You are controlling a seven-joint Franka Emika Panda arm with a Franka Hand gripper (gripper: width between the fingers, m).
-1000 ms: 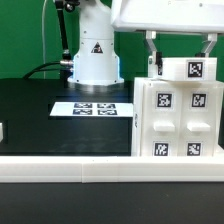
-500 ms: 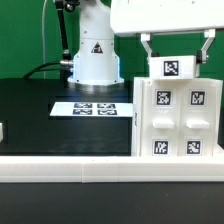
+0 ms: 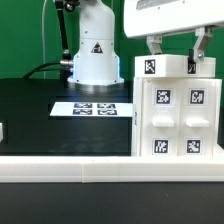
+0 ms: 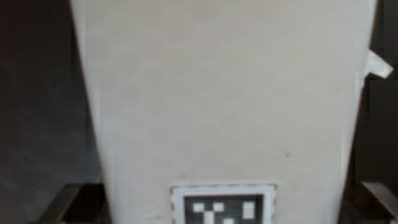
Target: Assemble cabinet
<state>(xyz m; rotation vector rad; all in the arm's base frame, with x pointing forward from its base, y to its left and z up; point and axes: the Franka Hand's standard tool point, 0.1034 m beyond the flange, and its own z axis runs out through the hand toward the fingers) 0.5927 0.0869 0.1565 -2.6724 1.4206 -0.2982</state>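
Observation:
The cabinet (image 3: 178,122) is a tall white box standing at the exterior view's right, with four tags on its near face. A white tagged top piece (image 3: 172,68) sits on the cabinet's upper end. My gripper (image 3: 177,58) hangs straight above, its two fingers (image 3: 155,48) shut on that top piece from both sides. In the wrist view the piece's long white face (image 4: 222,100) fills the frame, with one tag near my gripper (image 4: 222,200). The dark fingers (image 4: 71,200) show at either side.
The marker board (image 3: 92,108) lies flat on the black table in the middle. A long white rail (image 3: 90,168) runs along the front edge. The arm's white base (image 3: 92,55) stands at the back. A small white part (image 3: 2,130) shows at the exterior view's left edge.
The gripper has turned about its vertical axis with the top piece. The piece's tag slid toward the exterior view's left and a second tag has come into view.

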